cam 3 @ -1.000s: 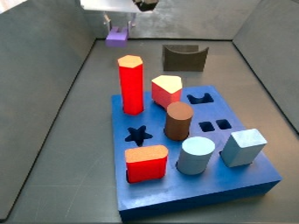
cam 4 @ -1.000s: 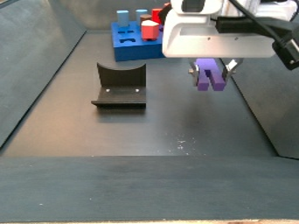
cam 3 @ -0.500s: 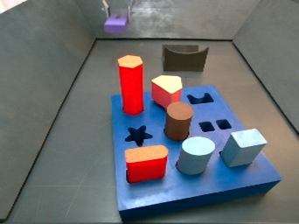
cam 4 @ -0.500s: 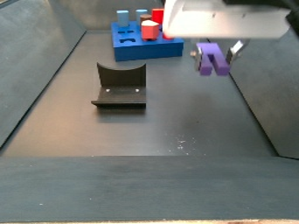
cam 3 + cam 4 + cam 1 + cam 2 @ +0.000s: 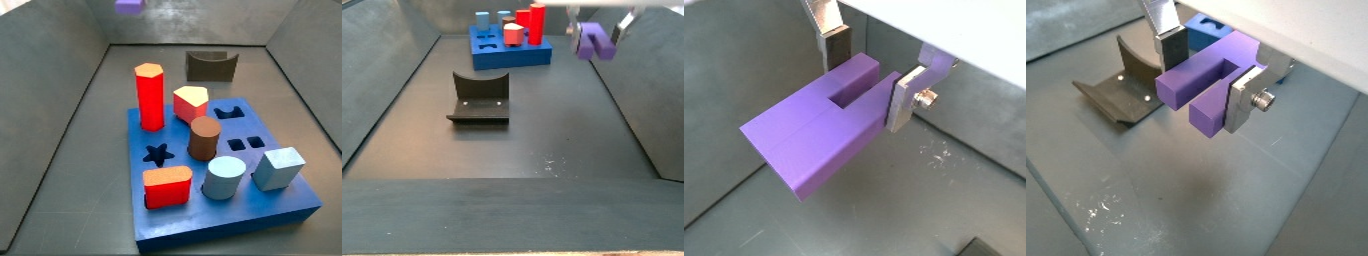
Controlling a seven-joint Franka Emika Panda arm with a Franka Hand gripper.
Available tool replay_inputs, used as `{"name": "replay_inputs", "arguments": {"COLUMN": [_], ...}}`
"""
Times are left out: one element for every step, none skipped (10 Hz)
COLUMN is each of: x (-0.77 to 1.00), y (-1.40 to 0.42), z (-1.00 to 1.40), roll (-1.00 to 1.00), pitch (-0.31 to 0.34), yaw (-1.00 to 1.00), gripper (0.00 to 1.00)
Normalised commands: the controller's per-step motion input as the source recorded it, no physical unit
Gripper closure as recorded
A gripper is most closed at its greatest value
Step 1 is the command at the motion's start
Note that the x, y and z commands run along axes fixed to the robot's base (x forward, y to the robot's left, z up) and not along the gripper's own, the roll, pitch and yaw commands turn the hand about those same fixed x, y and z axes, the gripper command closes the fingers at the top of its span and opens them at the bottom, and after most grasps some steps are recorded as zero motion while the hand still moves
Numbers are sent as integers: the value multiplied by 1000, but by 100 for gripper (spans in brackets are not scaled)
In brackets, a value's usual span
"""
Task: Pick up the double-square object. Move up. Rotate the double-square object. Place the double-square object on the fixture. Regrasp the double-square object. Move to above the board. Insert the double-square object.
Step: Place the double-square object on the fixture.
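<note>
The purple double-square object (image 5: 818, 130) hangs high above the dark floor, clamped between the silver fingers of my gripper (image 5: 871, 75). It shows in both wrist views (image 5: 1207, 80) and in both side views, at the frame's upper edge (image 5: 128, 5) and near the right wall (image 5: 593, 42). My gripper (image 5: 1209, 75) is shut on it; in a side view only its fingers show (image 5: 597, 28). The dark grey fixture (image 5: 478, 98) stands on the floor, below and to one side of the object, and also shows at the far end (image 5: 210, 66). The blue board (image 5: 227, 215) lies apart from it (image 5: 509, 55).
On the board stand a tall red hexagonal prism (image 5: 150, 96), a brown cylinder (image 5: 203, 138), a pale blue cube (image 5: 279, 167), a pale blue cylinder (image 5: 225, 178) and a red block (image 5: 167, 187). Star (image 5: 158, 154) and square (image 5: 237, 144) holes are open. Grey walls enclose the floor.
My gripper has risen with the double-square object in it, almost out of the upper edge of both side views. Nothing else has moved.
</note>
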Motion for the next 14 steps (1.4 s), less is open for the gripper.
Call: {"name": "replay_inputs", "arguments": {"x": [1000,1000,1000,1000,1000,1000,1000,1000,1000,1000,1000,1000,1000,1000], "y": [-357,-355,-340,-307,-300,-276,-261,-241,-231,-209,-199,-181,-174,-159], "z": [-456,-484,-484,-460,-441,-399,-382,-360,-347,-320,-305,-286,-277,-256], "roll": [86,85,73,15,-1,-20,-28,-27,-26,-20,-15,-3,3,16], "pitch": [-324,-304,-276,-155,-114,-50,-23,-17,-11,-7,-1,-7,-10,-14], "yaw": [87,90,84,53,46,38,34,31,32,31,34,33,34,37], "gripper": [100,100,100,100,100,100,100,100,100,100,100,100,100,100]}}
